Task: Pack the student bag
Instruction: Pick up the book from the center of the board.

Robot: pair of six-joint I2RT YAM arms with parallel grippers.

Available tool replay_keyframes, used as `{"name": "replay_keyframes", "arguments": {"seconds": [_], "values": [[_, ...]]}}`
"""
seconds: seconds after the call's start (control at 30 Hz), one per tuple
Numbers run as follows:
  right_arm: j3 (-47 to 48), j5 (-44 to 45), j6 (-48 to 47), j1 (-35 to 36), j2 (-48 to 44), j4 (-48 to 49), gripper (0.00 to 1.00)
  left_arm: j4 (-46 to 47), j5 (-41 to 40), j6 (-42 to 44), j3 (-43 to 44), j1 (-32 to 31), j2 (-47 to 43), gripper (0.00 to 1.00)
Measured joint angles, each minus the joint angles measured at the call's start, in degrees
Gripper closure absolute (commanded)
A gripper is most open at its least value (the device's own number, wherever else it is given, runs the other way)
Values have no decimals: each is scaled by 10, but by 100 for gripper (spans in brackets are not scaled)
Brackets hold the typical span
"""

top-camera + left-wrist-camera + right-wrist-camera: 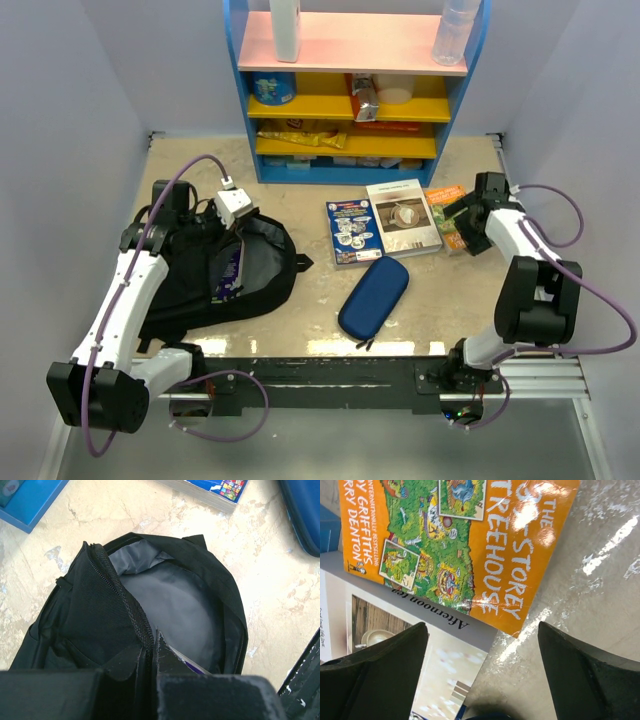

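At the left of the top view lies the student bag (235,275), mouth toward frame centre. The left gripper (152,652) is pinched shut on its zippered rim, lifting the opening so the grey lining shows (a purple-edged book (192,667) sits inside). Centre: a blue book (352,231) and a pencil case (374,297), lettering too small to read. Right of centre, a grey book (445,650) reads "Afternoon tea". Overlapping it, an orange book (470,540) reads "-STOREY TREEHOUSE", "GRIFFITHS", "DENTON". The right gripper (482,630) hangs over its corner, jaws spread wide and empty. The likely step is a pickup, and a good grasp would straddle the orange book's free edge alone, clear of the grey one.
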Motion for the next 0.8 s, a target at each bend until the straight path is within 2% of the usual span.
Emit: {"name": "replay_keyframes", "arguments": {"seconds": [0.8], "values": [[-3, 100, 52, -7, 72, 39, 17, -4, 3, 10, 1, 0, 0, 100]]}}
